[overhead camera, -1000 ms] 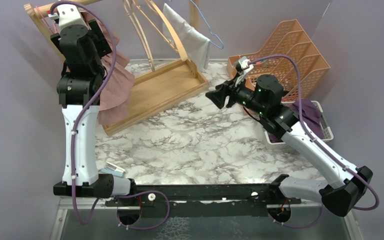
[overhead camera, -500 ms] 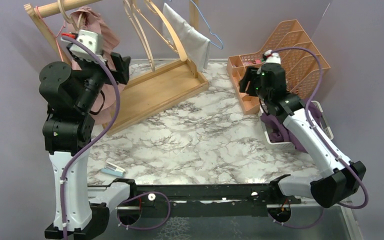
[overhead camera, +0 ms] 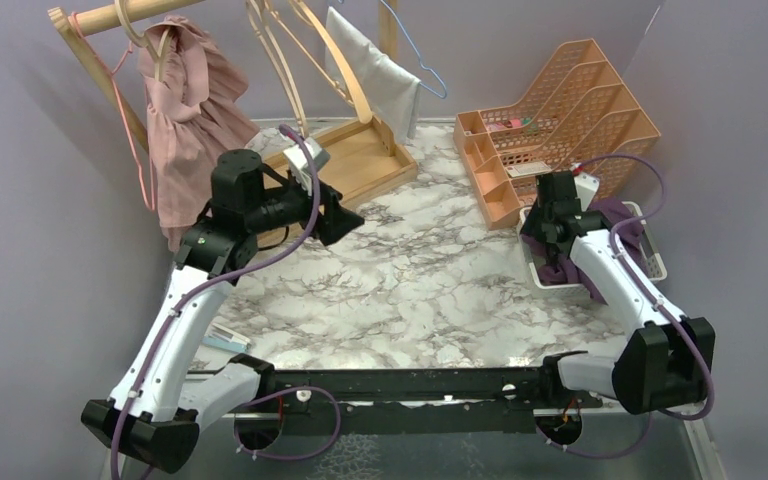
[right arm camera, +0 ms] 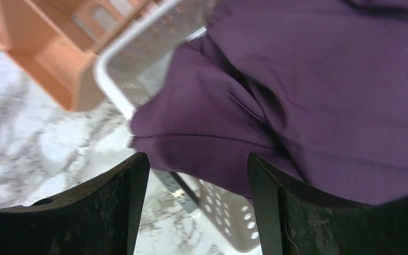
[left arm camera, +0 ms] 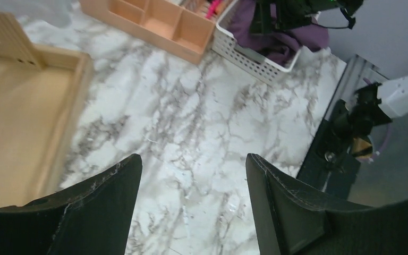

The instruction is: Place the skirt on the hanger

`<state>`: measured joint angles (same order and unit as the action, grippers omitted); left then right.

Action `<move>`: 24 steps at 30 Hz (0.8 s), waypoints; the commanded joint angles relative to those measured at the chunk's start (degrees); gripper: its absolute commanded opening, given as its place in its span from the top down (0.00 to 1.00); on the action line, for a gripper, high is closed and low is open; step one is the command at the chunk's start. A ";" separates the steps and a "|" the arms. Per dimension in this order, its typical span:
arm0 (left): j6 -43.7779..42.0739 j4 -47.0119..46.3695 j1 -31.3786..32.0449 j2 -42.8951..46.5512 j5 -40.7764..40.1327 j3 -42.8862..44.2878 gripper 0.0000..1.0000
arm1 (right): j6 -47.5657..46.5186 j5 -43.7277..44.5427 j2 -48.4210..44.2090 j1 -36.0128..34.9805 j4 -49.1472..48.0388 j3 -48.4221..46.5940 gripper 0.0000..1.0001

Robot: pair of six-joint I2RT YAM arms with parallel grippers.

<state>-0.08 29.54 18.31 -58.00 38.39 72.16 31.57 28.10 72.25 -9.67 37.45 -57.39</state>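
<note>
Hanging at 10 o'clock in the top view: pink skirt (overhead camera: pixel 185 120), draped from a wooden hanger (overhead camera: pixel 159 45) on the rack rail (overhead camera: pixel 130 14), hem loose, clear of the table (overhead camera: pixel 410 290).

Left gripper (overhead camera: pixel 340 217): over the marble, well apart from the skirt, which lies toward its 10 o'clock. Fingers apart, nothing between them; in the wrist view only bare marble shows in the gap (left arm camera: pixel 191 164).

Right gripper (overhead camera: pixel 550 245): at 3 o'clock, low over the white basket (overhead camera: pixel 655 265). Fingers apart (right arm camera: pixel 196 159).

Purple cloth (right arm camera: pixel 297 95): heaped in the basket, spilling over its rim, filling the right wrist view from 12 to 4 o'clock, just beyond the fingertips. Contact cannot be told.

Orange tray (overhead camera: pixel 560 100): at 1 o'clock, touching the basket.
</note>
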 commanded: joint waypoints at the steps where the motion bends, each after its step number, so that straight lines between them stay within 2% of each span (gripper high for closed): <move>1: 4.16 -6.72 2.08 1.62 4.83 -6.12 0.27 | -0.03 -0.84 -0.44 1.85 -3.06 4.36 0.29; 3: 4.79 -7.46 2.46 1.43 4.04 -8.13 0.27 | -0.12 -1.58 1.20 2.34 -3.69 4.78 0.35; 6: 5.43 -8.24 2.67 0.99 2.17 -9.72 0.27 | -0.17 -0.99 2.39 2.38 -4.02 4.17 0.57; 8: 5.44 -8.56 2.70 0.72 0.03 -10.35 0.27 | -0.32 -0.21 2.23 2.38 -4.19 3.81 0.81; 9: 5.36 -8.77 2.70 0.55 -1.58 -10.50 0.27 | -0.56 -0.16 1.92 2.38 -3.83 3.12 0.96; 10: 5.27 -8.74 2.74 0.38 -3.01 -10.54 0.27 | -0.70 -0.15 1.55 2.39 -3.27 2.16 0.99; 13: 5.78 -8.83 2.74 -0.28 -7.86 -10.58 0.27 | -1.44 -1.17 -0.73 2.38 -2.26 -2.03 0.99; 16: 6.57 -8.84 2.73 -1.27 -11.48 -10.28 0.25 | -3.77 -6.50 -4.53 2.38 -3.08 -7.33 0.99; 19: 6.67 -9.00 2.65 -1.94 -14.89 -9.74 0.17 | -5.94 -14.37 -7.30 2.38 -4.70 -13.75 0.99; 23: 5.84 -10.15 2.62 -1.99 -18.77 -9.41 0.02 | -8.24 -27.00 -9.20 2.38 -7.07 -21.99 0.99; 24: 5.92 -10.53 2.64 -2.07 -19.47 -9.45 0.01 | -9.22 -30.39 -9.61 2.38 -7.89 -23.77 0.99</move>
<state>5.87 22.28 20.75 -60.40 25.21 61.95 25.91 14.11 65.58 -7.20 36.05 -73.54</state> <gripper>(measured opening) 0.935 0.017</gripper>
